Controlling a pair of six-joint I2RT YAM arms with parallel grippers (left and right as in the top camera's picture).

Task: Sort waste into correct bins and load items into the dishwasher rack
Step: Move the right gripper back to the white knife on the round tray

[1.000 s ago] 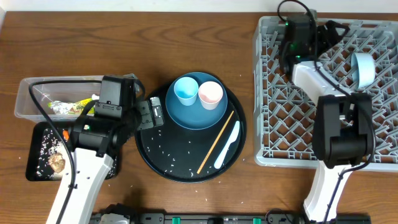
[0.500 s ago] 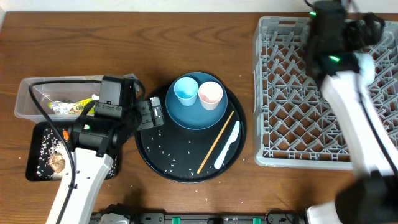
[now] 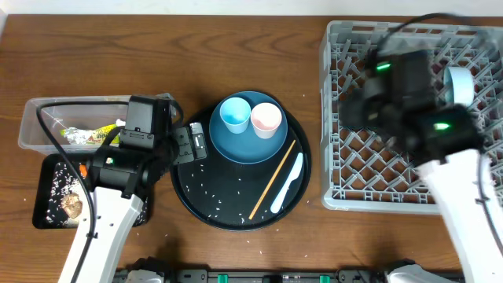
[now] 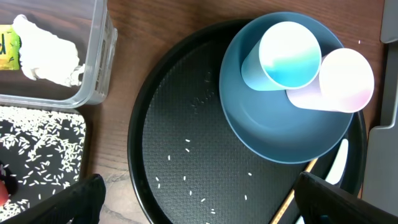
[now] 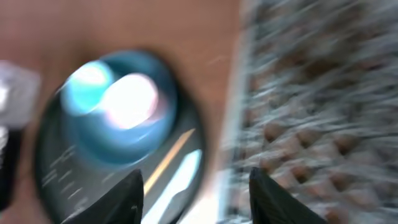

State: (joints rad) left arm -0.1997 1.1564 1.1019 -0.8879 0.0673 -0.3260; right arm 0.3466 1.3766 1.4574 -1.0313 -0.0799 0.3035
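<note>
The dark-blue plate (image 3: 245, 143) lies on the round black tray (image 3: 228, 214) and carries the light-blue cup (image 3: 234, 115) and the pink cup (image 3: 266, 119). The chopstick (image 3: 273, 179) and the white utensil (image 3: 288, 182) lie beside it, among loose rice grains (image 4: 186, 147). The white bowl (image 3: 458, 85) stands on edge in the grey rack (image 3: 377, 196). My left gripper (image 3: 192, 145) is open and empty at the tray's left edge. My right gripper (image 3: 354, 110), blurred, is open and empty over the rack's left part.
The clear tub (image 3: 35, 126) at the left holds the wrapper (image 3: 100, 134) and white tissue (image 4: 46, 50). The shallow black tray (image 3: 49, 169) in front of it holds rice, a brown lump (image 3: 72, 204) and a carrot piece (image 3: 82, 169).
My right arm has swung from the rack's far side toward the rack's left front, empty. The white bowl shows in the rack again. My left arm has not moved.
</note>
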